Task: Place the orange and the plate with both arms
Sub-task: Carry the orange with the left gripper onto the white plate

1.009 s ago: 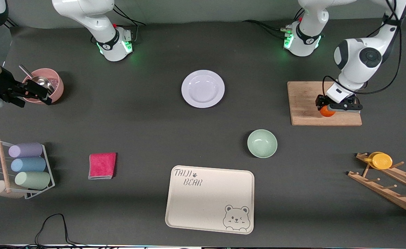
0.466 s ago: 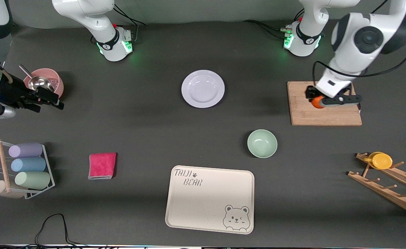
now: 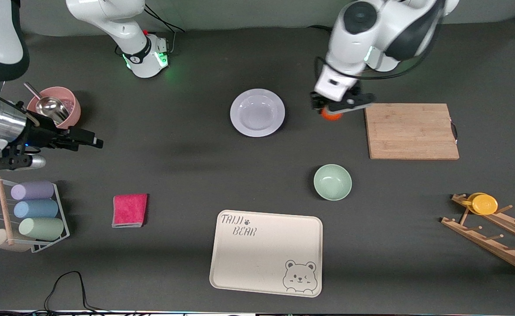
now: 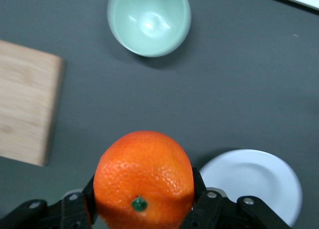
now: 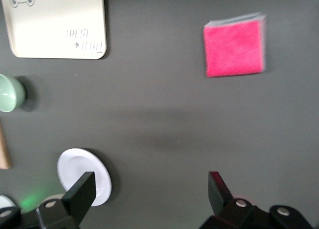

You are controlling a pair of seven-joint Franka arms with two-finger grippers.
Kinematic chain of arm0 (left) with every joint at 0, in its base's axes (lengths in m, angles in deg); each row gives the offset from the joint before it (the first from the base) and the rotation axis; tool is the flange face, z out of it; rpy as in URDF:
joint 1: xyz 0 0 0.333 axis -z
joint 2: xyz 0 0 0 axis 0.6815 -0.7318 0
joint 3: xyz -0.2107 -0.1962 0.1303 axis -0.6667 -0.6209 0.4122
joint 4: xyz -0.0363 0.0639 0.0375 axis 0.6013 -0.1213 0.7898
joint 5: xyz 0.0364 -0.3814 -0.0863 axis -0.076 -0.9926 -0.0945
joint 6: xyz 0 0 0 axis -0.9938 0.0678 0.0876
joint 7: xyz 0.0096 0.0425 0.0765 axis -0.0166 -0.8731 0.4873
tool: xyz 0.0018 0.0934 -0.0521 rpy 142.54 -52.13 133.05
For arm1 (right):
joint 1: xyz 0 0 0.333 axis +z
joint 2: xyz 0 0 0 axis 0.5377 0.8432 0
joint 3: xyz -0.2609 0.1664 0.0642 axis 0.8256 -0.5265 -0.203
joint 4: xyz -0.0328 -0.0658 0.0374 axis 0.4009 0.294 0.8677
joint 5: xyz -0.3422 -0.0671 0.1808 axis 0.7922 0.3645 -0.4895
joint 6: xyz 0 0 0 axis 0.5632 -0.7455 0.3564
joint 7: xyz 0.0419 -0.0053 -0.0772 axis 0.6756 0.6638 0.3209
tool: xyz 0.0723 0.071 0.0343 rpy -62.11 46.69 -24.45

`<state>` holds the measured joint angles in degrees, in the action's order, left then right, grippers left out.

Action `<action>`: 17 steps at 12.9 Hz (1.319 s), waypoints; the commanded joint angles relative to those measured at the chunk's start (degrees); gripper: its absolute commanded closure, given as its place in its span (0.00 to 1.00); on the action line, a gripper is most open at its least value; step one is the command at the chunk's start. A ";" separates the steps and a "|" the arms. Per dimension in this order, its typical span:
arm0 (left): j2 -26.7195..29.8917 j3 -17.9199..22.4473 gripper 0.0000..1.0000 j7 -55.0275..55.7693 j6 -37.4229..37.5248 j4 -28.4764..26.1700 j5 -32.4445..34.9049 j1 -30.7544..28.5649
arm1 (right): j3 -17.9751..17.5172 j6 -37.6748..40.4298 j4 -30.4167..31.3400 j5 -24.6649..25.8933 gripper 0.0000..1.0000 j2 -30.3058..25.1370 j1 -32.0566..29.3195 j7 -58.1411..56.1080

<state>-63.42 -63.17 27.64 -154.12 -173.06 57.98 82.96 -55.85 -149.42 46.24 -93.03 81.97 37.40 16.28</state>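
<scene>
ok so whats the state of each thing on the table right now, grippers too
orange: held in the air, off the cutting board
left gripper: shut on the orange, between plate and cutting board
plate: flat on the table, nothing on it
right gripper: open, holding nothing, over bare table
cutting board: bare
green bowl: upright, nothing in it

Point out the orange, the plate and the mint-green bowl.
orange (image 4: 143,176): left wrist view, middle of its peel, held in the left gripper (image 4: 144,209).
plate (image 3: 257,113): front view, its sunken centre.
mint-green bowl (image 3: 332,182): front view, inside its hollow.
</scene>
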 commanded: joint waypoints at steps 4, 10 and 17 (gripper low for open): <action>-21.99 1.22 0.77 15.28 -8.12 14.66 0.88 14.20 | 9.61 2.02 12.33 -20.55 0.00 -2.19 -0.13 -8.64; -31.14 1.31 0.71 23.91 -14.37 14.65 4.75 24.07 | 15.25 5.55 25.52 -32.34 0.00 -3.78 -0.04 -21.15; -33.80 1.66 0.00 24.88 -16.32 14.65 8.08 23.99 | 16.49 5.90 36.34 -40.61 0.00 -2.99 0.31 -35.81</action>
<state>-97.27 -61.78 50.96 -171.15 -159.74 64.04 106.43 -39.99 -143.79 79.70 -131.23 80.14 37.06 -15.08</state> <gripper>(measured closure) 0.216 0.000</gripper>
